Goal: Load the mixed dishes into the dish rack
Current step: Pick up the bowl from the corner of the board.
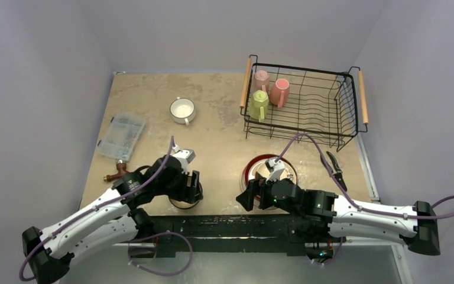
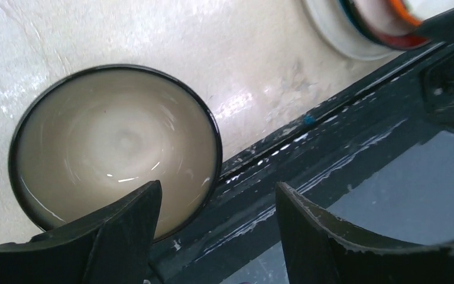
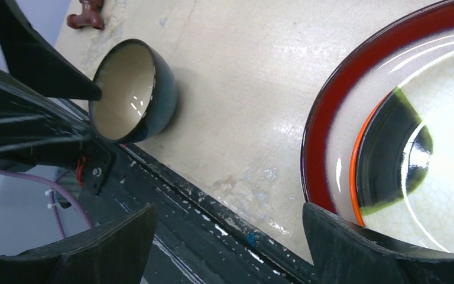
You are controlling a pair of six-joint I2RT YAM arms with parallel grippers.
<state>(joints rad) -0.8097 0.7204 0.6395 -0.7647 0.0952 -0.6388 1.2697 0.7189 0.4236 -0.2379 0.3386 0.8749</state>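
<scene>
The teal bowl [image 1: 184, 202] with its cream inside [image 2: 118, 148] stands at the table's near edge. My left gripper [image 2: 216, 204] is open straddling the bowl's near rim, one finger [image 2: 130, 231] over the inside and the other over the black edge rail, neither touching. The plates [image 1: 270, 168] lie stacked, a pale plate lowest, then the red-rimmed cream plate [image 3: 325, 130] with a red-orange one in it. My right gripper [image 3: 227, 216] is open beside the stack's left edge and holds nothing. The dish rack [image 1: 331, 118] at the back right holds pale pink [image 1: 260, 80], salmon [image 1: 280, 92] and yellow-green [image 1: 258, 105] mugs. A white mug [image 1: 182, 110] stands mid-table.
A clear compartment box [image 1: 122, 136] lies at the left, with a small red-brown piece [image 1: 115, 171] near it. Black pliers [image 1: 333, 167] lie just in front of the rack. The black rail [image 3: 213, 213] runs along the table's near edge, under both grippers.
</scene>
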